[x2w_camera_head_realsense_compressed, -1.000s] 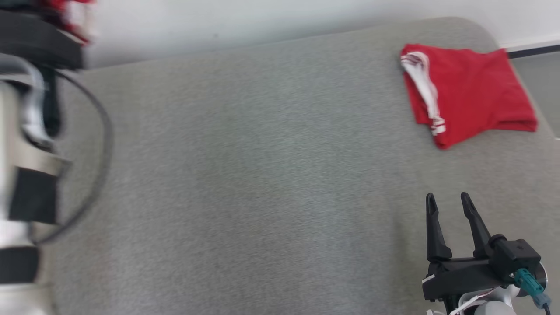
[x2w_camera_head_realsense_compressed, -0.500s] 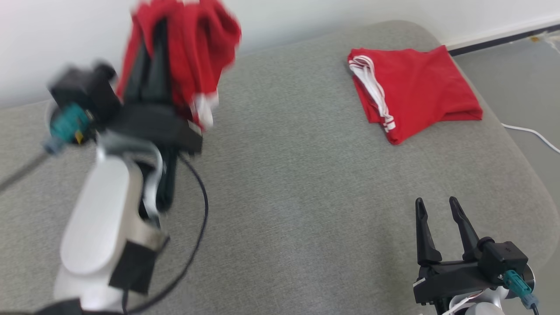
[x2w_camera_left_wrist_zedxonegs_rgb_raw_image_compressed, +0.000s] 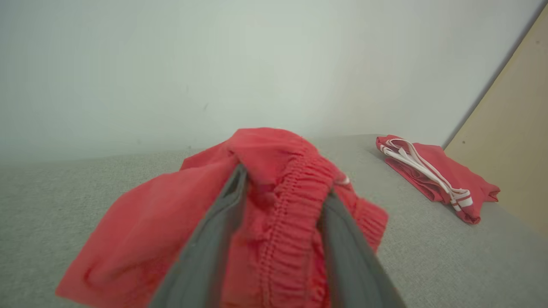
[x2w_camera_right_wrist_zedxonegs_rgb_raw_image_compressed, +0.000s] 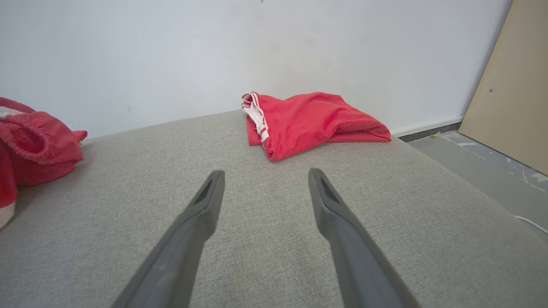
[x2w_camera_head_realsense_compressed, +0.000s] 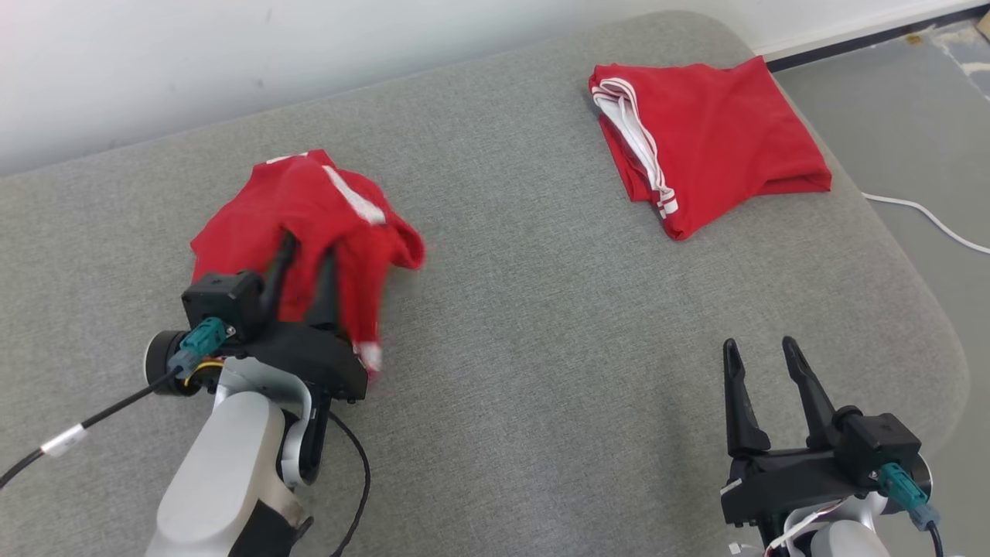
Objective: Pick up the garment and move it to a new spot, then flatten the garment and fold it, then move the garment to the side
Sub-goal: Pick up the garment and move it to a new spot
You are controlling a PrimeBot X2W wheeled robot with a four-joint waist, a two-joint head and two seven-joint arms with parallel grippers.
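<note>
A crumpled red garment [x2w_camera_head_realsense_compressed: 309, 205] with white trim lies on the grey cushion [x2w_camera_head_realsense_compressed: 541, 325] at the left. It is draped over my left gripper [x2w_camera_head_realsense_compressed: 307, 251], whose fingertips are hidden under the cloth. In the left wrist view the garment's elastic waistband [x2w_camera_left_wrist_zedxonegs_rgb_raw_image_compressed: 282, 205] sits between the two fingers [x2w_camera_left_wrist_zedxonegs_rgb_raw_image_compressed: 214, 239], which stand apart, so the gripper is open. The garment also shows at the left edge of the right wrist view [x2w_camera_right_wrist_zedxonegs_rgb_raw_image_compressed: 38, 149]. My right gripper [x2w_camera_head_realsense_compressed: 758, 352] hovers open and empty at the lower right, its fingers [x2w_camera_right_wrist_zedxonegs_rgb_raw_image_compressed: 201, 214] pointing over bare cushion.
A second red garment [x2w_camera_head_realsense_compressed: 711, 139], folded, with white stripes, lies at the cushion's far right corner [x2w_camera_right_wrist_zedxonegs_rgb_raw_image_compressed: 308, 119]. A white wall runs behind. Grey floor with a white cable [x2w_camera_head_realsense_compressed: 928, 220] lies beyond the right edge. A tan board [x2w_camera_right_wrist_zedxonegs_rgb_raw_image_compressed: 509, 85] leans at the right.
The head camera has shifted. My left arm has come down from a raised position, bringing the garment onto the cushion, and its fingers have parted. The right gripper stays open.
</note>
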